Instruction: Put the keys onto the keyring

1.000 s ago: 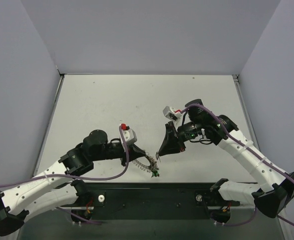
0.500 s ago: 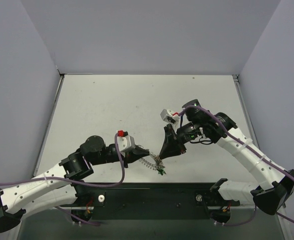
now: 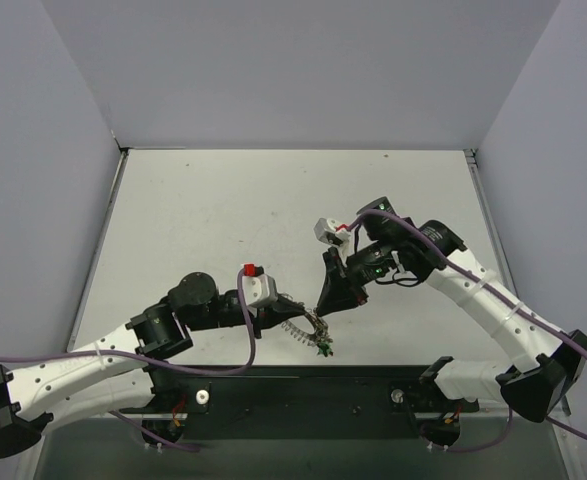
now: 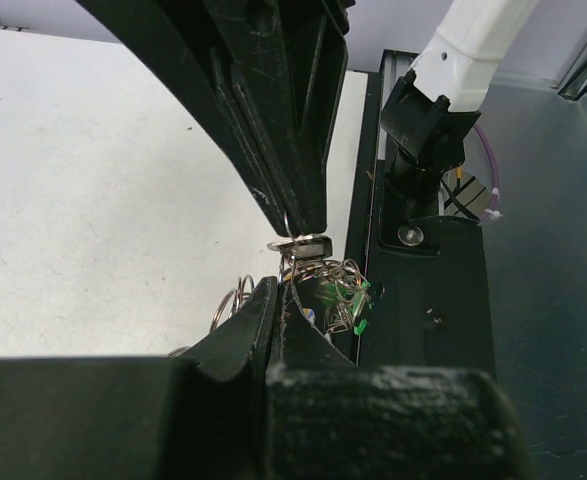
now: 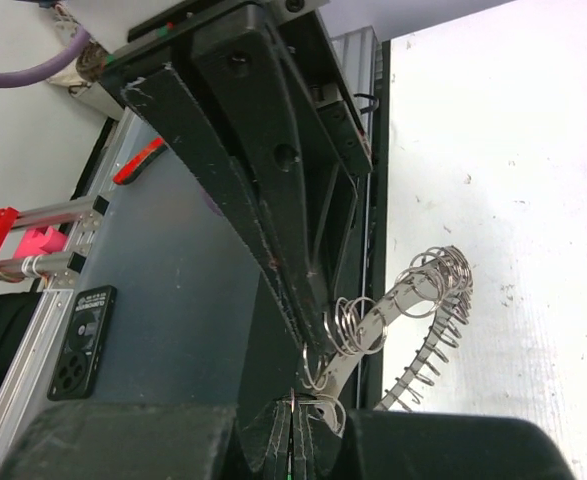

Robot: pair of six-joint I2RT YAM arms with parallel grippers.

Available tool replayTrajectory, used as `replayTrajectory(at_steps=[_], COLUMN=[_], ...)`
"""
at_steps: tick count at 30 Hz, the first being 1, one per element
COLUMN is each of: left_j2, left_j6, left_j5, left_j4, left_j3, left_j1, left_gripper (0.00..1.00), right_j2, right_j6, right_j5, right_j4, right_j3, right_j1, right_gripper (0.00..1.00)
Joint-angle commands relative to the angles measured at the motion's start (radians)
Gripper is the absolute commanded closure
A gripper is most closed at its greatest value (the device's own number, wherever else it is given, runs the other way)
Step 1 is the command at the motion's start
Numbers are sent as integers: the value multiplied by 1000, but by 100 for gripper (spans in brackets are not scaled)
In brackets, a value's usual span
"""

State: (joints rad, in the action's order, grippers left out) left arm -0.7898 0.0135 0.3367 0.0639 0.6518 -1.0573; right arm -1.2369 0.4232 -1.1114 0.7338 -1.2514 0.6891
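Pinching the keyring (image 3: pixel 298 329) near the worktop's (image 3: pixel 223 220) near edge, the left claw (image 3: pixel 290 317) is closed on its band. The right claw (image 3: pixel 320 307) is closed on a small loop (image 4: pixel 299 243) beside the keys (image 3: pixel 323 346). Light, stiff, slippery wire probably wants a firm edge-on grip.

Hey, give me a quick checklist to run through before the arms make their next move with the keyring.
1. Left hand shut on the keyring: ok.
2. Right hand shut on a small metal piece: ok.
3. That metal piece is a key: cannot tell.
4. Green key threaded on the keyring: cannot tell.
5. Work well in from the front edge of the table: not ok, right beside it.
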Motion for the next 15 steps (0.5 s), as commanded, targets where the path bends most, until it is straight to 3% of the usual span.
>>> replayTrajectory(at_steps=[1, 15], left_j2=[1, -9], left_j6=[-9, -9], left_j5=[-7, -80], left_j4=[96, 88], left_j3=[51, 57], left_j1=[-13, -29], left_gripper=[100, 100], right_j2=[-15, -30], right_j6=[16, 0], right_j5=[18, 54], right_j4=[18, 32], right_j3=[-42, -57], right_j1=[12, 44], right_gripper=[100, 100])
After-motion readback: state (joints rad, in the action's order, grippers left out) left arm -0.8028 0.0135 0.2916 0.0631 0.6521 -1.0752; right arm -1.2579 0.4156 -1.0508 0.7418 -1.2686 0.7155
